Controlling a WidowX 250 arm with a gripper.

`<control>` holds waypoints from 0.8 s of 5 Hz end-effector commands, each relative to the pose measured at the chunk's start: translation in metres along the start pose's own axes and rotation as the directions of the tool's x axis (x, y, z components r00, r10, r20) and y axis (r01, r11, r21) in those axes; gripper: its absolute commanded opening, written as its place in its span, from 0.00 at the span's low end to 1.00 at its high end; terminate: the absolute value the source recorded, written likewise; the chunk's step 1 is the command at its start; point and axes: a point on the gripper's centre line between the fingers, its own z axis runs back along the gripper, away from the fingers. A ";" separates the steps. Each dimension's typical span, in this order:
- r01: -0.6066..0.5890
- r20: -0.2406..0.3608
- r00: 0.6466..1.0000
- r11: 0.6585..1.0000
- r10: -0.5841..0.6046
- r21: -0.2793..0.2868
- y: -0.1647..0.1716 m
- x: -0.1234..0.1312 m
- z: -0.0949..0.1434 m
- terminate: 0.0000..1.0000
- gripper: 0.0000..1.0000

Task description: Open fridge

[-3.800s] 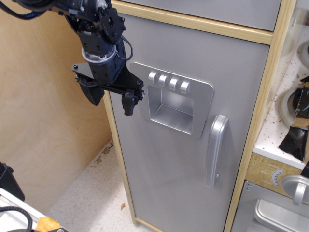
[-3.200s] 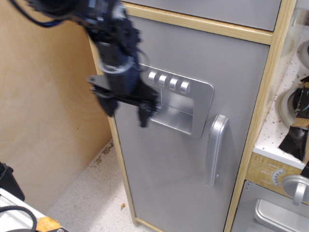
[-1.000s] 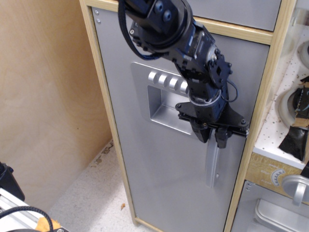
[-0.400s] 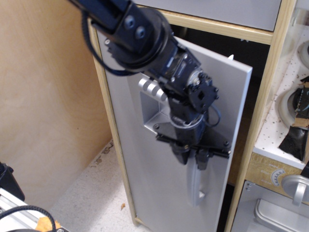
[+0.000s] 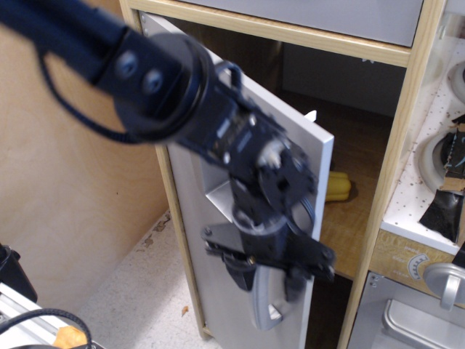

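Observation:
The fridge (image 5: 398, 138) has a light wood frame, and its grey door (image 5: 190, 218) stands swung out towards me on its left hinge, white edge (image 5: 320, 174) facing right. My gripper (image 5: 265, 280) is blurred. Its fingers straddle the top of the silver curved handle (image 5: 263, 311) low on the door and look closed on it. The arm hides the dispenser panel and the buttons. Inside, a wooden shelf (image 5: 363, 156) holds a yellow object (image 5: 337, 187).
A plain grey panel (image 5: 327, 14) sits above the fridge. At the lower right is the small grey oven door (image 5: 414, 323) with its silver handle (image 5: 446, 281). A plywood wall (image 5: 65, 167) stands at the left, with speckled floor (image 5: 134, 291) below.
My gripper moved from the left of the door across to the handle and took hold of it. The door then swung from shut to partly open, showing the inside.

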 end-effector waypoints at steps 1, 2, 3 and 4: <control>-0.119 -0.010 0.993 0.993 0.118 -0.020 -0.041 -0.037 0.010 0.00 1.00; -0.096 -0.004 0.995 0.995 0.096 -0.036 -0.072 -0.029 0.015 0.00 1.00; -0.058 0.009 0.998 0.997 0.058 -0.050 -0.100 -0.015 0.022 0.00 1.00; -0.012 0.032 0.999 0.998 0.014 -0.068 -0.125 0.004 0.027 0.00 1.00</control>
